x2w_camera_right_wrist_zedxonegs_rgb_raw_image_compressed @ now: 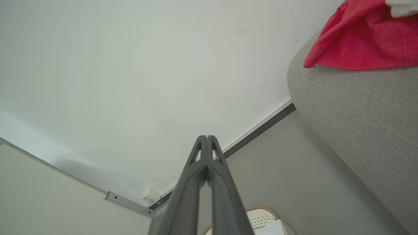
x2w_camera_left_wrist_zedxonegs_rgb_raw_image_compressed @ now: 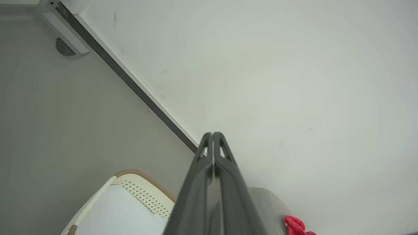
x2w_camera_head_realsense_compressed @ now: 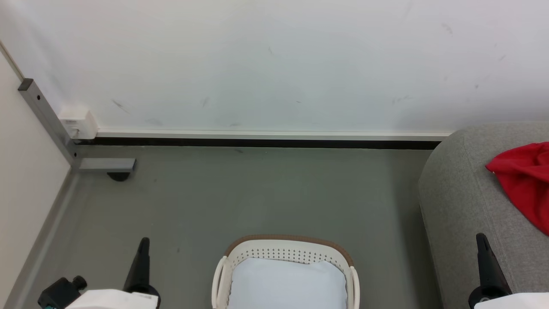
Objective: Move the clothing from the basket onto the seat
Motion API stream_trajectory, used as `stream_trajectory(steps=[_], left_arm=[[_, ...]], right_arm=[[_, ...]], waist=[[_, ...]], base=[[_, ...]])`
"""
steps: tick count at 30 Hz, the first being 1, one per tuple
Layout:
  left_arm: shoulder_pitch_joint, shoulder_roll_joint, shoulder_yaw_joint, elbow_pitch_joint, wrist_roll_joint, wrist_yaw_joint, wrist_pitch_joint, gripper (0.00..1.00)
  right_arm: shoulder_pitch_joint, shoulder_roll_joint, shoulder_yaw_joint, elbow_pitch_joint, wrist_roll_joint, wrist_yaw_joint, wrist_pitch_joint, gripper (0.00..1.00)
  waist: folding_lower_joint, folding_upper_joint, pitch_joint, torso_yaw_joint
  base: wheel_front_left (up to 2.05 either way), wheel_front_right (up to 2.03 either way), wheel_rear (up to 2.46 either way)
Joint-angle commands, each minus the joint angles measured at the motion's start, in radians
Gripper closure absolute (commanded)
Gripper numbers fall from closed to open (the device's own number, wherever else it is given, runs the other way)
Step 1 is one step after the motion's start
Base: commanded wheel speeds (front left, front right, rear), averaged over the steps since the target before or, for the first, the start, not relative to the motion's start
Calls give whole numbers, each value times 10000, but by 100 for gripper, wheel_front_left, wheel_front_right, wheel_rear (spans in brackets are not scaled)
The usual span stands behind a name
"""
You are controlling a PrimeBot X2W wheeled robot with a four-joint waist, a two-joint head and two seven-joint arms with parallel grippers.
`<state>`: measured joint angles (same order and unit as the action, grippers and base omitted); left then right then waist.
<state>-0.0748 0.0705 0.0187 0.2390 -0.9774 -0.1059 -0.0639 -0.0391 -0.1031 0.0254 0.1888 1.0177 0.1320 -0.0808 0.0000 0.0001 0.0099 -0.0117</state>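
While the red clothing (x2w_camera_head_realsense_compressed: 525, 184) lay on the grey seat (x2w_camera_head_realsense_compressed: 463, 206) at the right edge of the frame, the white basket (x2w_camera_head_realsense_compressed: 287, 246) on the floor (x2w_camera_head_realsense_compressed: 257, 193) at bottom centre held a pale liner cloth (x2w_camera_head_realsense_compressed: 287, 283). Noted left fingers (x2w_camera_head_realsense_compressed: 143, 253), lower left, pressed closed and empty; right fingers (x2w_camera_head_realsense_compressed: 484, 253), lower right, likewise closed, gripping nothing.

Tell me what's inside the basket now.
A pale liner cloth covers the inside of the basket, with no red on top. Anything under the cloth is hidden, and the basket's near end is out of frame. Red clothing lies on the seat.
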Motion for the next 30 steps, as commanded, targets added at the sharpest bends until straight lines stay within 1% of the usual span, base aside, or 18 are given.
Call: stream_trajectory(steps=[1, 30], left_arm=[[-228, 10, 72, -96, -373, -66, 84, 100], [-307, -88, 492, -30, -3062, -163, 866, 100]], right_arm=[[-209, -48, -89, -69, 339, -9, 51, 100], [-464, 130, -569, 211, 2974, -14, 813, 100]], waist=[[0, -1, -1, 2], [0, -1, -26, 45]], base=[[0, 0, 0], [0, 0, 0]])
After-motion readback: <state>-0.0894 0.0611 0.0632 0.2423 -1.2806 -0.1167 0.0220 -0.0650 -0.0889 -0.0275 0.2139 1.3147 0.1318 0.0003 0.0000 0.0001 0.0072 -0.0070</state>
